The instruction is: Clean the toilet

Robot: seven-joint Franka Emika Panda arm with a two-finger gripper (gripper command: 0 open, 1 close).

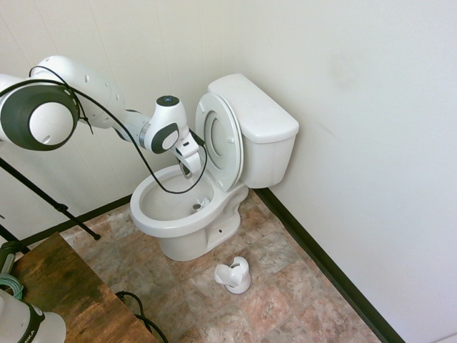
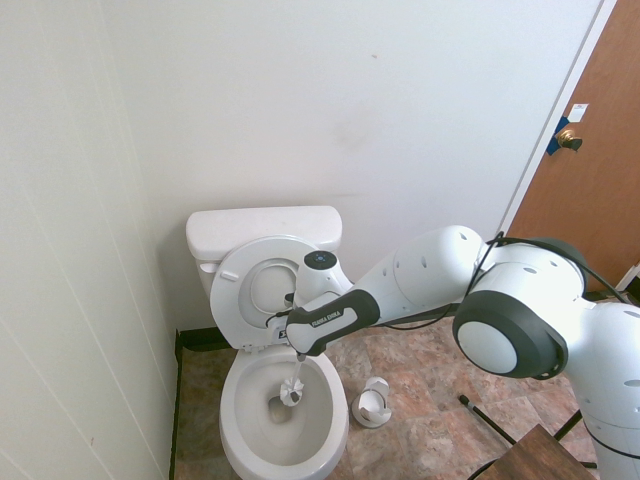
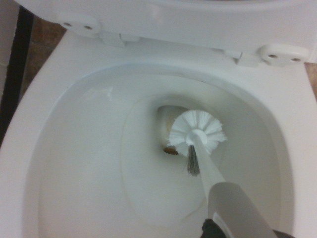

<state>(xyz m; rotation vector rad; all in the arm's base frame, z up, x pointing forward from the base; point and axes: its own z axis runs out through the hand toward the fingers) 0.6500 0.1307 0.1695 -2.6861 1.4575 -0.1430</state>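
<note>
Gripper (image 2: 298, 352) clamped on brush (image 2: 291, 392) handle; handle hung near-vertical, bristle head low inside toilet (image 2: 232, 420) bowl, beside drain.

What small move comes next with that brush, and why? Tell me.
Probably sweep the brush head sideways along the bowl wall. The hand holds the handle, and the bristles sit down by the drain opening, so the sides look unscrubbed.

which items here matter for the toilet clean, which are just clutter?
In use:
- toilet, seat and lid up
- toilet brush, head down in the bowl
- claw, shut on the brush handle
- brush holder, empty, on the floor

Bystanders:
- wooden table
- door
</note>
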